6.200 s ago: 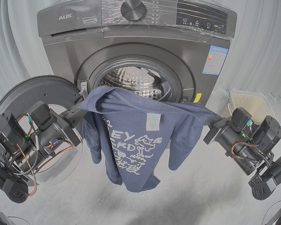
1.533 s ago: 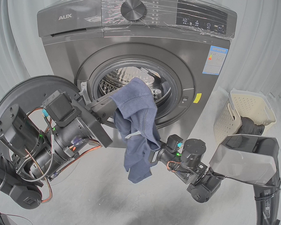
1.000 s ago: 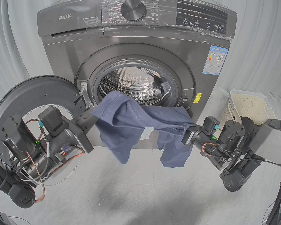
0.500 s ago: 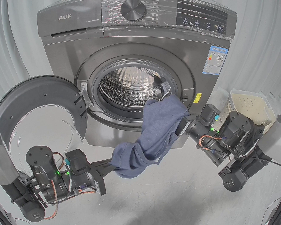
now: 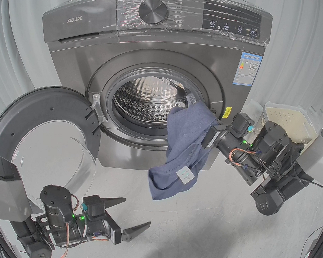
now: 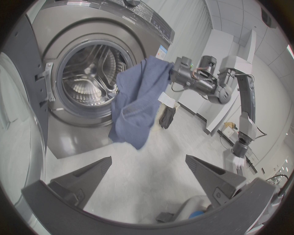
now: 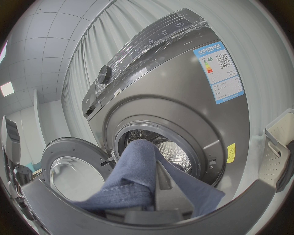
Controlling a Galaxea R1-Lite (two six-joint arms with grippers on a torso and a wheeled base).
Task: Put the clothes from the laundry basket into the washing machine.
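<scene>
Two tools: right tool (image 5: 207, 134) clamps the blue shirt (image 5: 184, 142), left tool (image 5: 137, 211) spread apart.

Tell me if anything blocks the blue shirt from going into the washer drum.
Nothing visible does. The door is swung wide to the side, and the blue shirt hangs from the right hand at the rim of the drum opening.

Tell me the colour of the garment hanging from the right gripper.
The garment is dark blue, with a small white label; clearest in the head view.
</scene>
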